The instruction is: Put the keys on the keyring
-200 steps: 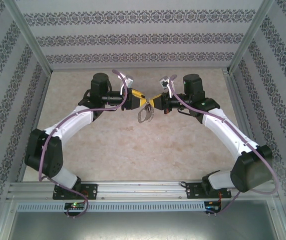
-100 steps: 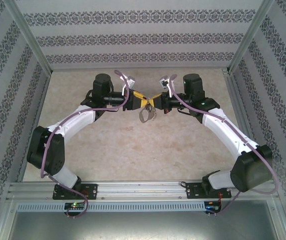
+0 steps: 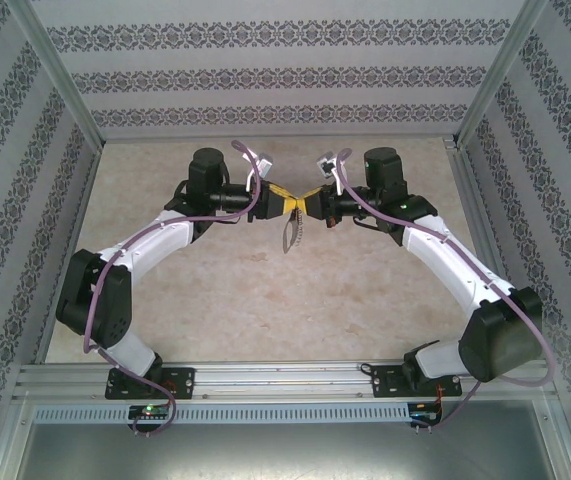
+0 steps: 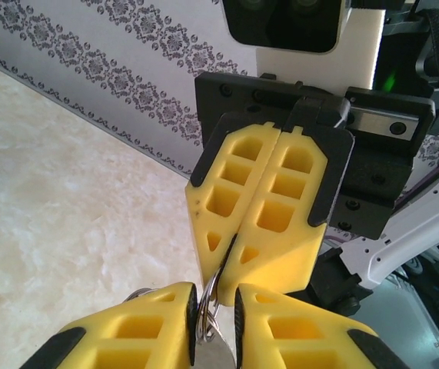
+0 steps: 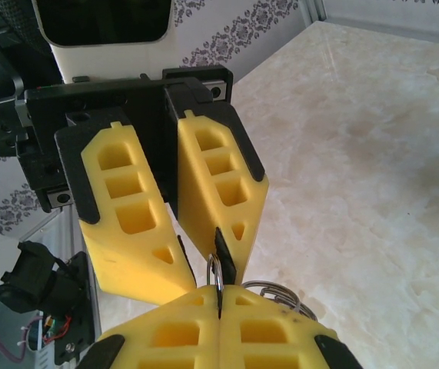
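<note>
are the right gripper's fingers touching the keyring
Touching. The right wrist view shows the keyring pinched in the seam between the shut fingers of the right gripper.

The top external camera sits high above and behind the arm bases, tilted down and forward, far enough back to take in the whole desk (image 3: 265,290) and both arms. Each wrist camera rides just behind its own yellow fingers and looks along them at very close range: the left end effector (image 4: 215,307) faces the right end effector (image 4: 231,254), and the right wrist view looks back the opposite way. All three share the spot where the tips meet at the keyring (image 3: 290,232).
</note>
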Robot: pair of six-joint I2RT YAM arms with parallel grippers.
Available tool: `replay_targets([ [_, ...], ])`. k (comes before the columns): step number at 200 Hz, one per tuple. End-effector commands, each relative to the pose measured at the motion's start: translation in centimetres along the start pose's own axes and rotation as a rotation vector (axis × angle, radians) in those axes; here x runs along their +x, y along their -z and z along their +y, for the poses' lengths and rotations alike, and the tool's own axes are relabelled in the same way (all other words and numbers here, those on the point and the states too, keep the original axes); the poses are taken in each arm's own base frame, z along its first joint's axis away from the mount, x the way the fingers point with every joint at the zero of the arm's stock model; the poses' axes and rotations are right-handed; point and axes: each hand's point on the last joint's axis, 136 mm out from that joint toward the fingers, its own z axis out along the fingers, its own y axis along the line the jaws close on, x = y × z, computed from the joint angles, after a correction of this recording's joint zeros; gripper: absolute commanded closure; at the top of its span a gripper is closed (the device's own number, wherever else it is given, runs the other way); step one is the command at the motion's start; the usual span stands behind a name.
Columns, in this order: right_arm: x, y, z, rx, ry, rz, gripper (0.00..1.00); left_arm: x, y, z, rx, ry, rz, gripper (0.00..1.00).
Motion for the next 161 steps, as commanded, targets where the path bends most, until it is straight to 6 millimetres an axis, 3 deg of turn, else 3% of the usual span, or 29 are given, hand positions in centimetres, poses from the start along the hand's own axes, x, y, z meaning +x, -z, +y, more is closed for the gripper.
replay_targets([
  [1, -1.6, -0.1, 1.4, -0.048, 0.051, -0.027, 1.0, -1.7, -0.4, -1.5, 0.05, -0.067, -0.022, 0.77],
  [38, -1.7, 0.0, 1.5, -0.046, 0.054, -0.029, 1.0, -1.6, -0.5, -1.7, 0.057, -0.069, -0.02, 0.81],
  [68, -1.9, 0.0, 1.5, -0.044, 0.054, -0.033, 1.0, -1.4, -0.6, -1.9, 0.071, -0.07, -0.015, 1.0],
  [84, -2.0, 0.2, 1.5, -0.034, 0.053, -0.039, 1.0, -1.5, -0.6, -2.1, 0.076, -0.073, -0.019, 1.0],
  [96, -2.2, 0.5, 1.2, -0.008, 0.047, -0.051, 0.81, -1.8, -0.6, -2.3, 0.08, -0.077, -0.034, 1.0],
  [106, -2.4, 1.2, 0.9, 0.025, 0.045, -0.074, 0.72, -2.1, -0.4, -2.5, 0.082, -0.089, -0.055, 1.0],
  [161, -1.3, 4.9, 0.2, 0.187, -0.008, -0.225, 0.63, -3.5, 0.2, -3.2, 0.066, -0.129, -0.155, 1.0],
])
